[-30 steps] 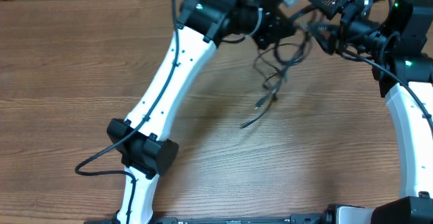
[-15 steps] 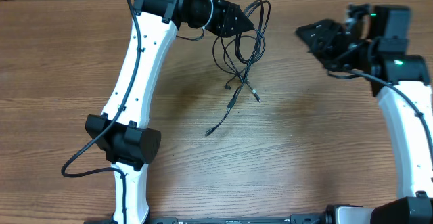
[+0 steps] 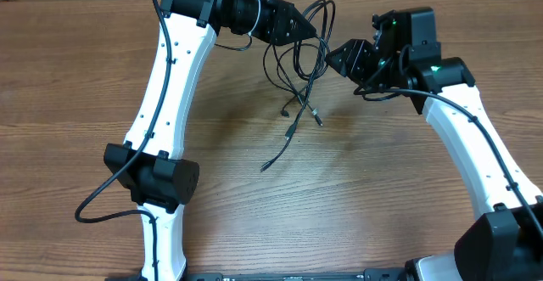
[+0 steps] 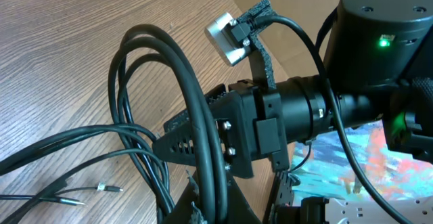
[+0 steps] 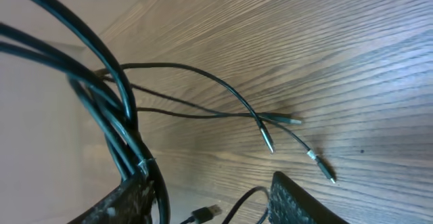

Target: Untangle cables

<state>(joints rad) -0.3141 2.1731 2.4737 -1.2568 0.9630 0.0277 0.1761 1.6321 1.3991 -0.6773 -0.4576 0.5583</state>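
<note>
Left pincer (image 3: 299, 30): grips thin black flexible cables (image 3: 299, 70), far edge of brown wooden bench (image 3: 85, 77).
Right pincer (image 3: 338, 59): jaws apart, empty.
Remaining: all untangling.

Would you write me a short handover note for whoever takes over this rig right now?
Left gripper: shut on the thin black tangled cables, holding the bundle up over the wooden table.
Right gripper: open, close beside the loops, gripping nothing.
Cables: loops hang at the left gripper; loose strands trail down, and their small silvery plug ends hang in the air above the table.
Done: bundle lifted.
Left: the strands are looped together, none pulled free.
</note>
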